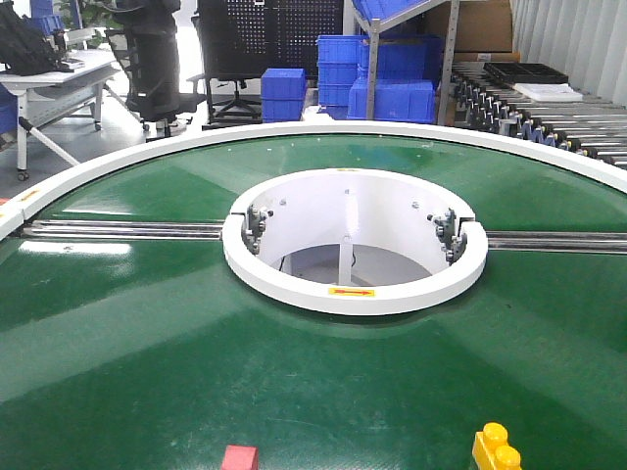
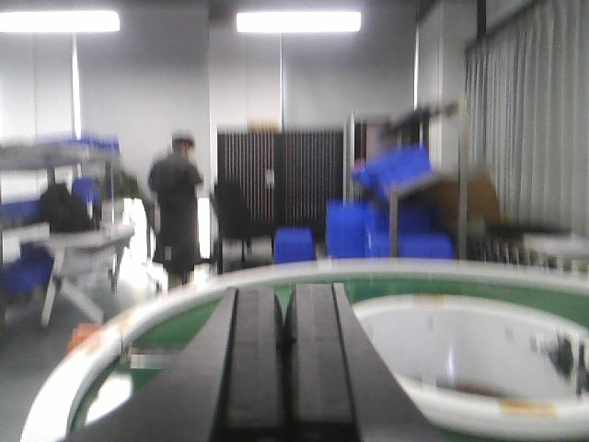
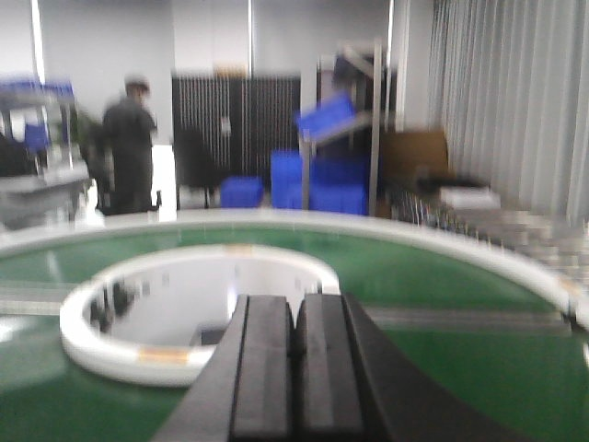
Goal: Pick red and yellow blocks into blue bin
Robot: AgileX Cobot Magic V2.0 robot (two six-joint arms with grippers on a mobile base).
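The red block (image 1: 239, 458) lies on the green belt at the bottom edge of the front view, partly cut off. The yellow studded brick (image 1: 497, 450) lies on the belt at the bottom right, also partly cut off. The blue bin is out of view. My left gripper (image 2: 286, 343) is shut and empty, raised above the belt's left side. My right gripper (image 3: 296, 345) is shut and empty, raised above the belt facing the white centre ring. Neither gripper shows in the front view.
The round green conveyor (image 1: 147, 323) has a white outer rim and a white centre ring (image 1: 353, 284) around an open well. Blue crates (image 1: 377, 83) stack beyond it. A roller conveyor (image 1: 549, 113) runs at the far right. A person (image 2: 177, 207) stands at the back left.
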